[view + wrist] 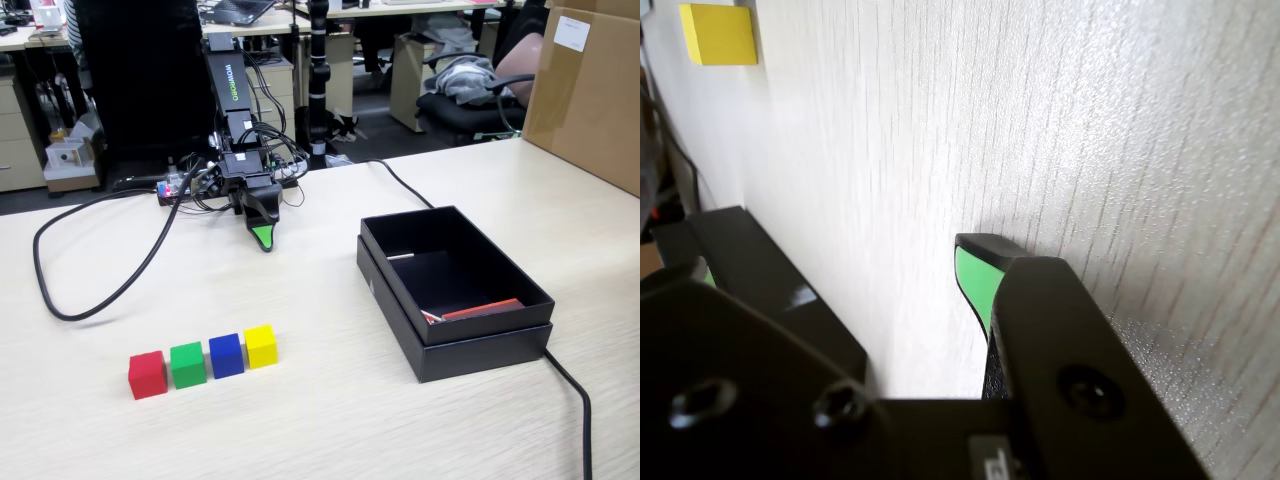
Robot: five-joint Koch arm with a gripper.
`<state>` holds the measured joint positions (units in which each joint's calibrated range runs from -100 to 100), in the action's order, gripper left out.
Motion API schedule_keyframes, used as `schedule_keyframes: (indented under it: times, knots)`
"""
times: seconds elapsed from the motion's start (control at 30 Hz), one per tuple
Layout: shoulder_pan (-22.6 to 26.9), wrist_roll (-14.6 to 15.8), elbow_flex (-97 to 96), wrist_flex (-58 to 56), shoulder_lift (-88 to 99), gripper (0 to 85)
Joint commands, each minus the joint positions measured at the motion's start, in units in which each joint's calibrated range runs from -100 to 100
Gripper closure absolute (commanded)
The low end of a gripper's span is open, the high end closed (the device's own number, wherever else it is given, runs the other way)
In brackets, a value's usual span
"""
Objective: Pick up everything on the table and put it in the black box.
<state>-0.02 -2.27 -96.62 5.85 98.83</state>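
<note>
Four small smooth cubes, red (147, 375), green (187, 364), blue (226, 355) and yellow (261, 346), sit in a row on the pale wood table (300, 420). None is in the black box (452, 290) yet. My gripper (263, 240) rests far back; my jaws are apart. Next I must reach one.

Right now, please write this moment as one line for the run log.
phase: start | gripper: near table, empty, open | red cube, green cube, blue cube, yellow cube: in row on table | black box: no cubes
</note>
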Motion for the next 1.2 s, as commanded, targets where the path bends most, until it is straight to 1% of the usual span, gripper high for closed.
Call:
schedule_keyframes:
  times: [0.0,0.73,0.8,1.0,1.03,1.17]
  knots:
    - [-0.1,0.0,-0.7,-2.9,-0.3,36.8]
    - [-0.2,0.0,1.2,-2.9,-1.8,37.8]
    - [-0.4,0.0,4.2,-7.4,-2.5,37.8]
    - [-1.9,0.2,24.4,-28.4,-7.9,37.8]
    - [-2.7,0.2,32.3,-34.7,-12.4,37.8]
    - [-5.3,-0.1,48.8,-45.6,-24.8,37.8]
